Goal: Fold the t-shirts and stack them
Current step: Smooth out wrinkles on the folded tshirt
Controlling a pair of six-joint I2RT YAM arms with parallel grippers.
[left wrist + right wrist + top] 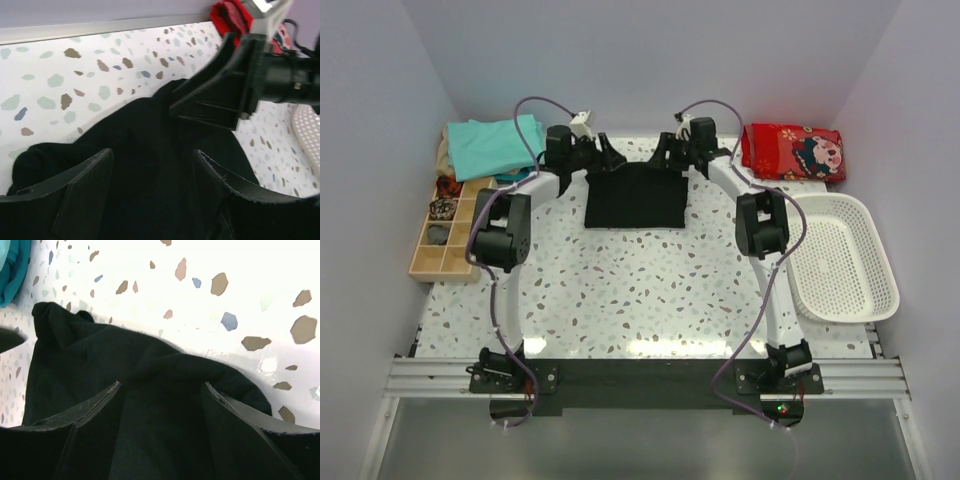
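Both are the same build: left arm (pixel 500 232) and right arm (pixel 761 222) have chunky black joint housings with white links in between. Purple cables (pixel 532 99) loop along each. The right gripper (pixel 161 386) has matte black wedge fingers (pixel 90 420), edges a bit scuffed. Black base plates (pixel 510 375) too.

Plain black t-shirt (pixel 635 197) on a white terrazzo table (pixel 640 290) flecked with brown, grey-blue and pale green chips. Folded teal t-shirts (pixel 500 145), unpatterned. Red cloth (pixel 792 152) bearing a cartoon print in white, pink and dark tones. White perforated basket (pixel 845 262); tan wooden organiser (pixel 448 262); purple cables (pixel 533 100); pale lavender walls (pixel 650 60).
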